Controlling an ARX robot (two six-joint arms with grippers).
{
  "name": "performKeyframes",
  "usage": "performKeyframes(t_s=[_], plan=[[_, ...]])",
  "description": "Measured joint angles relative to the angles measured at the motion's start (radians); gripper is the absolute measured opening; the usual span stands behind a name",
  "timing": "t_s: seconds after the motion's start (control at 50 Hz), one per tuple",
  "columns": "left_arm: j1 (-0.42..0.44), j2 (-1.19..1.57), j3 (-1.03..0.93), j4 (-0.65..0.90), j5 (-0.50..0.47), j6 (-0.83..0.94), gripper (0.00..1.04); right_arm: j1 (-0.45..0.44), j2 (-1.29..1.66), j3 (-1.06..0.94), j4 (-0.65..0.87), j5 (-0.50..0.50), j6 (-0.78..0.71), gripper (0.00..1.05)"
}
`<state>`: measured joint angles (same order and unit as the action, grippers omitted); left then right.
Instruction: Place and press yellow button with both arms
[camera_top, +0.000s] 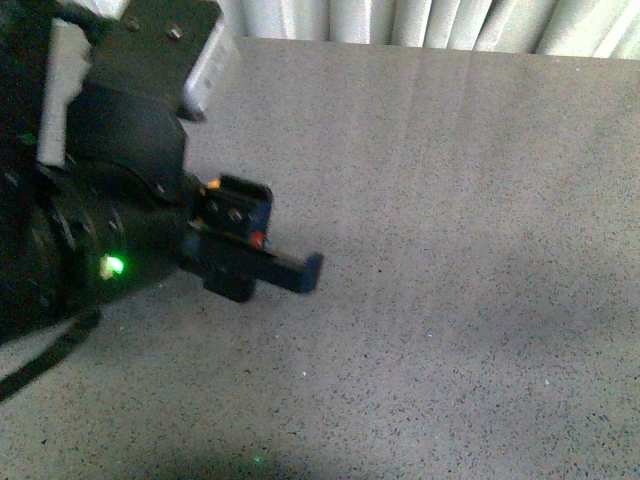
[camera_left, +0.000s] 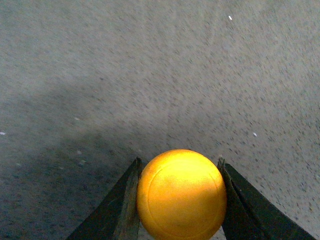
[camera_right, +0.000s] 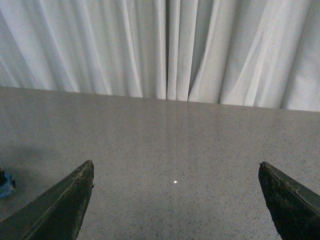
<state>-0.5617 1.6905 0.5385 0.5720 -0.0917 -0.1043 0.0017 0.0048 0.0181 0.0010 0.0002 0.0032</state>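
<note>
The yellow button (camera_left: 181, 195) shows its round orange-yellow cap in the left wrist view, clamped between the two dark fingers (camera_left: 120, 205). My left gripper (camera_left: 179, 161) is shut on it and holds it above the grey speckled table (camera_left: 150, 75). In the front view the black left arm (camera_top: 100, 230) with its green light fills the left side, and its blue-tipped gripper (camera_top: 300, 272) points right, over the table. The button's body is hard to make out there. My right gripper (camera_right: 176, 164) is open and empty, with its jaws far apart over bare table. The right arm is out of the front view.
A white pleated curtain (camera_right: 170, 50) hangs along the table's far edge (camera_top: 430, 48). A small blue object (camera_right: 5, 187) shows at the edge of the right wrist view. A black cable (camera_top: 45, 360) hangs below the left arm.
</note>
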Motion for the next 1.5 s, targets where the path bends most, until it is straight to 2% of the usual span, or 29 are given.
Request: performKeyframes(t_s=[0.12,0.48,0.64,0.76,0.92,1.04,1.18,1.2,1.24,1.26,1.28,1.32,1.38,1.44,1.5], plan=[[-0.03,0.066,0.005,0.02,-0.011,-0.015,0.35,0.0,0.0,0.0,0.0,0.0,0.0,0.96],[-0.043,0.146,0.006,0.063,-0.018,-0.032,0.36,0.0,0.0,0.0,0.0,0.0,0.0,0.96],[-0.045,0.148,0.0,0.066,-0.017,-0.037,0.57,0.0,0.0,0.0,0.0,0.0,0.0,0.96],[-0.021,0.075,-0.022,0.043,-0.005,-0.042,0.8,0.0,0.0,0.0,0.0,0.0,0.0,0.96],[0.041,-0.076,-0.029,-0.022,0.026,-0.048,0.97,0.0,0.0,0.0,0.0,0.0,0.0,0.96],[0.119,-0.22,-0.036,-0.089,0.09,-0.05,0.95,0.0,0.0,0.0,0.0,0.0,0.0,0.96],[0.251,-0.394,-0.045,-0.157,0.168,-0.055,0.95,0.0,0.0,0.0,0.0,0.0,0.0,0.96],[0.264,-0.406,-0.059,-0.122,0.135,-0.039,0.93,0.0,0.0,0.0,0.0,0.0,0.0,0.96],[0.312,-0.444,-0.124,0.058,0.006,0.001,0.84,0.0,0.0,0.0,0.0,-0.001,0.0,0.96],[0.334,-0.461,-0.153,0.117,-0.023,0.021,0.81,0.0,0.0,0.0,0.0,-0.002,0.0,0.96],[0.372,-0.496,-0.195,0.185,-0.027,0.039,0.75,0.0,0.0,0.0,0.0,0.0,0.0,0.96],[0.44,-0.572,-0.246,0.205,0.0,0.057,0.67,-0.006,0.027,0.015,-0.043,-0.019,0.016,0.96],[0.526,-0.668,-0.3,0.201,0.069,0.075,0.54,-0.001,0.219,0.135,-0.282,-0.064,0.064,0.96],[0.549,-0.714,-0.327,0.197,0.078,0.081,0.45,0.022,0.386,0.203,-0.311,-0.069,0.071,0.96],[0.555,-0.748,-0.348,0.19,0.085,0.085,0.36,0.053,0.528,0.253,-0.248,-0.068,0.055,0.96]])
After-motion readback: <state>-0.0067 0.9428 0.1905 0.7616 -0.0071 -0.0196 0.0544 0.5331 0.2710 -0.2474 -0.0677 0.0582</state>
